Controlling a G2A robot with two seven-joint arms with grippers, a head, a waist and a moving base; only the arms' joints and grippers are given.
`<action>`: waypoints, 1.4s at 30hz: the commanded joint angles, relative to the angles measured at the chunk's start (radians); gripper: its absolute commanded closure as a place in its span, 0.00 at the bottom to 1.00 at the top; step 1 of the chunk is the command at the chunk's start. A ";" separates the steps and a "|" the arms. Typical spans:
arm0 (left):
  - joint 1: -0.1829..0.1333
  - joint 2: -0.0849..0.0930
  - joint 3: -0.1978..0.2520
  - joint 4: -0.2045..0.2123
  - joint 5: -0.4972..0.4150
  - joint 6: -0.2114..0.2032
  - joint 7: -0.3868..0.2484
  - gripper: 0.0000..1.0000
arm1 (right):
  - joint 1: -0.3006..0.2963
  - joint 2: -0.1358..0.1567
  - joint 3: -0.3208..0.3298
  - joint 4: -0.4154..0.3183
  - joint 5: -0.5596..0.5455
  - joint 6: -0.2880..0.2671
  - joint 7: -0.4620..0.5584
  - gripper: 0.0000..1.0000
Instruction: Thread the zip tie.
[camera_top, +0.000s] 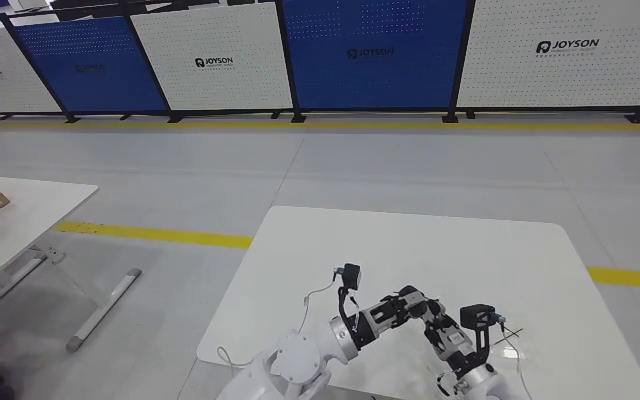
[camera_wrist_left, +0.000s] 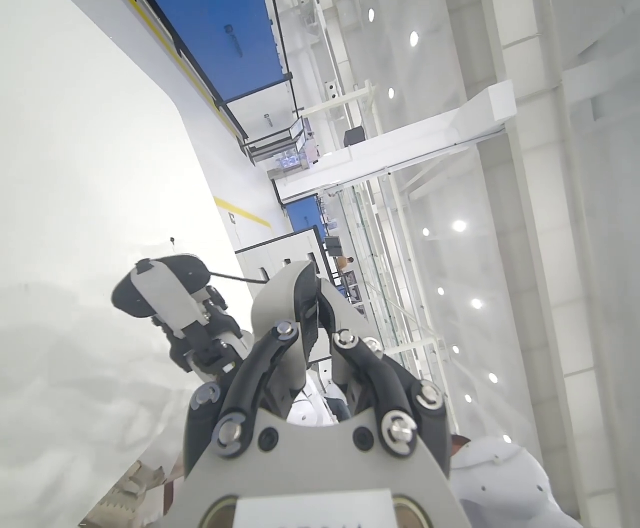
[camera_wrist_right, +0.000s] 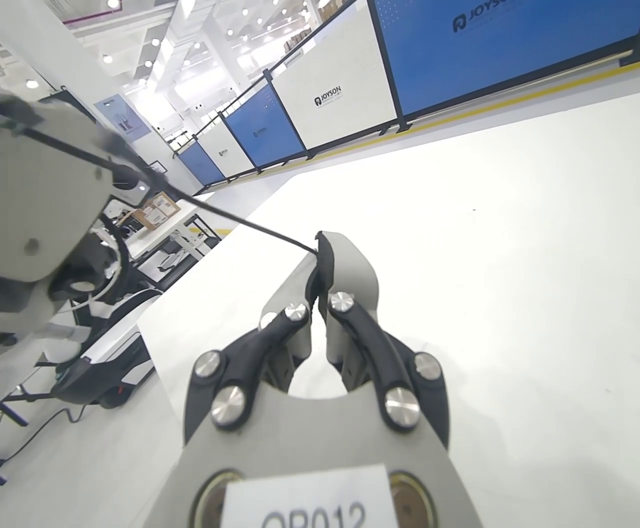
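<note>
White table (camera_top: 400, 250); blue and white partition panels (camera_top: 370, 50) beyond a yellow floor line (camera_top: 150, 235); perhaps a second table (camera_top: 40, 200) at left

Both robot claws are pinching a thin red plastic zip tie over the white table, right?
No, the thin plastic zip tie is black, not red; the right wrist view shows it. The left gripper and right gripper do both pinch it over the white table.

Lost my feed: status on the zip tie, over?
Left gripper and right gripper shut on zip tie. Tie stretched between them, above table. No obstruction seen.
</note>
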 joint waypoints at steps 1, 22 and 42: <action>0.011 0.002 -0.002 -0.017 0.013 -0.004 0.000 1.00 | 0.001 0.000 0.000 0.001 -0.001 -0.001 0.001 1.00; -0.013 -0.003 -0.040 0.052 -0.075 0.042 0.082 1.00 | -0.059 0.009 0.094 -0.040 0.103 -0.088 -0.105 0.00; 0.027 -0.004 -0.096 0.179 -0.064 0.003 0.226 1.00 | -0.267 0.055 0.416 -0.156 0.493 -0.118 -0.234 0.00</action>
